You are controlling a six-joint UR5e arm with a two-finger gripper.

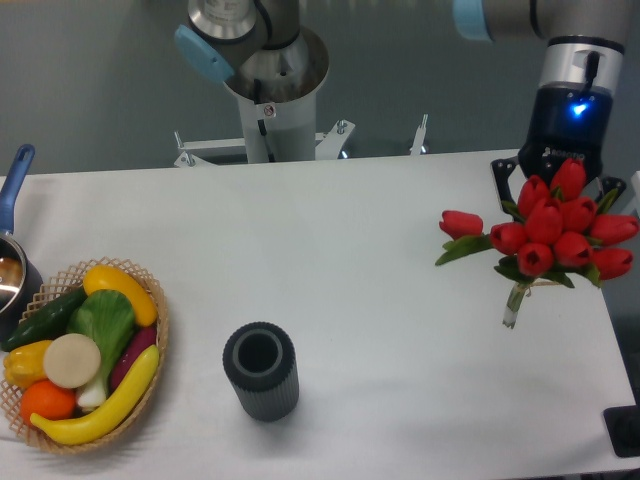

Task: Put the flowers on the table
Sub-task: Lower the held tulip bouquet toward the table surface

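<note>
I count one bunch of flowers (548,232), about ten red tulip heads packed together, with one bloom and a green leaf splayed out to the left. The short green stems point down and end in the air above the table (340,280), close to its right edge; the stem tips are well clear of the white surface. The gripper (556,180) sits directly behind the blooms, its dark fingers showing on either side of the heads, but the tulips hide the fingertips, so I cannot tell how they stand. Further left stands one dark ribbed vase (261,370), upright and well apart from the bunch. One wicker basket (155,300) of vegetables sits at the left edge, beside one pot (14,262) cut off by the frame.
</note>
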